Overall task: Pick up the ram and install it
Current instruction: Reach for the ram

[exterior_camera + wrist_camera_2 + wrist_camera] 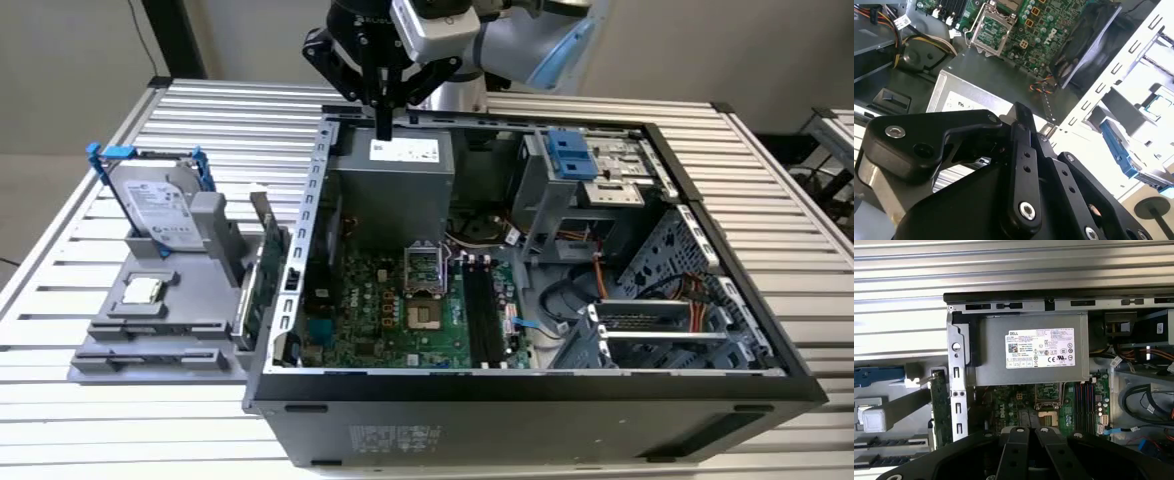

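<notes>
Jutting straight down from the end effector, the fingers are closed on nothing.

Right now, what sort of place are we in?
Likely a PC assembly bench in a lab: an open case on a slatted metal table, a hard drive racked beside it.

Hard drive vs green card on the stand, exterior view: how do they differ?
The hard drive is a silver box with blue rails; the green card is a thin board with a metal bracket. The drive leans back, label showing; the card stands on edge. The drive sits farther from the case; the card is beside its wall. Both rest in the grey stand, outside the case.
</notes>
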You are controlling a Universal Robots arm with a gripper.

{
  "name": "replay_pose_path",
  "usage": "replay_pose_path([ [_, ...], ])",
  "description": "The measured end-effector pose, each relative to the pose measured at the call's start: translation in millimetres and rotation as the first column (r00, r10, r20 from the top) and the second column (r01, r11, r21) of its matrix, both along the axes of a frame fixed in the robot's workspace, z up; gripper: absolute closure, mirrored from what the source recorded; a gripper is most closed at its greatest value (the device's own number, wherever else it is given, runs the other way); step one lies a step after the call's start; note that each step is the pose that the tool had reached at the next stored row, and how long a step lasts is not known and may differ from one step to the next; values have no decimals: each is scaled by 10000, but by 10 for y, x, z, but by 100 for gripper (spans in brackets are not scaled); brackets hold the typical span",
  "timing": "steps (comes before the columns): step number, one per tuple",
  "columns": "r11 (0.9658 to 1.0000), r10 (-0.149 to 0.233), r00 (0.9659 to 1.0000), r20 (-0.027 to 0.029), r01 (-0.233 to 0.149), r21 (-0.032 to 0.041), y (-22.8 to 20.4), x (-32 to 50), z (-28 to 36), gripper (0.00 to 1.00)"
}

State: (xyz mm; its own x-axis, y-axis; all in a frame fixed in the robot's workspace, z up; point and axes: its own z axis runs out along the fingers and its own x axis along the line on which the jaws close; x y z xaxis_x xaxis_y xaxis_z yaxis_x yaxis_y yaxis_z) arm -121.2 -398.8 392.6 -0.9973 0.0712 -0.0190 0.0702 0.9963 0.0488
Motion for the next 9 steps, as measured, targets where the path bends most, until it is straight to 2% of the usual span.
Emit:
replay_pose_path([
  [4,10000,0,10000,0,0,0,0,0,0,100],
  [9,10000,2,10000,-5,-2,-1,0,-76,0,100],
])
